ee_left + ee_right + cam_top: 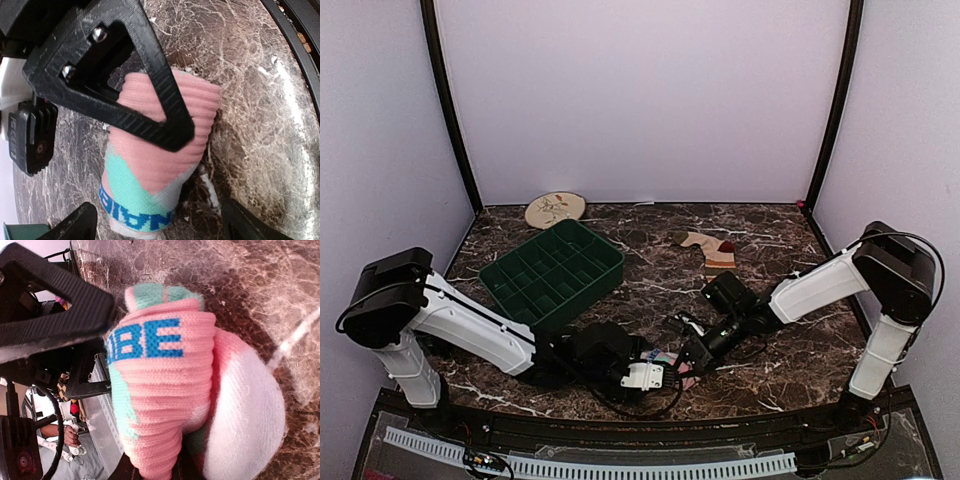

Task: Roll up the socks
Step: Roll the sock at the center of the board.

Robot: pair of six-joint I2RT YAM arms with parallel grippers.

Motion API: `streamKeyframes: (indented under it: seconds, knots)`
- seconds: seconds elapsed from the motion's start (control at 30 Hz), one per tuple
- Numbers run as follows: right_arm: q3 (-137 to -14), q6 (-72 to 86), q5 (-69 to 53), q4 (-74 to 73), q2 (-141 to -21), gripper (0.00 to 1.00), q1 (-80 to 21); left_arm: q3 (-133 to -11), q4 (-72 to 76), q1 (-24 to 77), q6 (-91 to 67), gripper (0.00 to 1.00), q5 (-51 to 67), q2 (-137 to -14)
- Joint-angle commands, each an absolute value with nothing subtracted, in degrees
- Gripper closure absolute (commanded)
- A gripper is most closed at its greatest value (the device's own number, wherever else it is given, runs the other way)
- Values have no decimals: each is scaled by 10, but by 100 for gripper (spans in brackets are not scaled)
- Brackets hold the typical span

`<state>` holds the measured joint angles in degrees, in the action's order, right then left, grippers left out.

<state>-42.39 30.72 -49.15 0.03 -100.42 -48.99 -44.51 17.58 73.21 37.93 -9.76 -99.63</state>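
Note:
The pink sock (669, 361) with mint patches and blue lettering lies bunched into a thick fold near the table's front edge, between my two grippers. My right gripper (692, 352) is shut on it; in the right wrist view the pink sock (165, 400) fills the frame and the right gripper (157, 473) pinches its lower end. My left gripper (648, 375) stands open, and in its wrist view the left gripper (157, 214) straddles the pink sock (155, 165) without touching it. The tan striped sock (711, 250) lies flat farther back, right of centre.
A dark green compartment tray (552, 272) sits at the left middle of the marble table. A round cream plate (555, 209) lies behind it by the back wall. Dark rails run along the table's front edge (620, 425).

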Motion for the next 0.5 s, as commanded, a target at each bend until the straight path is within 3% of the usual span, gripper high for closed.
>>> streamKeyframes:
  seconds: [0.0, 0.47]
  knots:
    - [-427, 304, -491, -11, -1021, 100, -488, -437, 222, 744, 404, 11, -147, -1023]
    - [-439, 297, -507, -28, -1029, 100, -489, -473, 283, 745, 403, 13, -204, -1110]
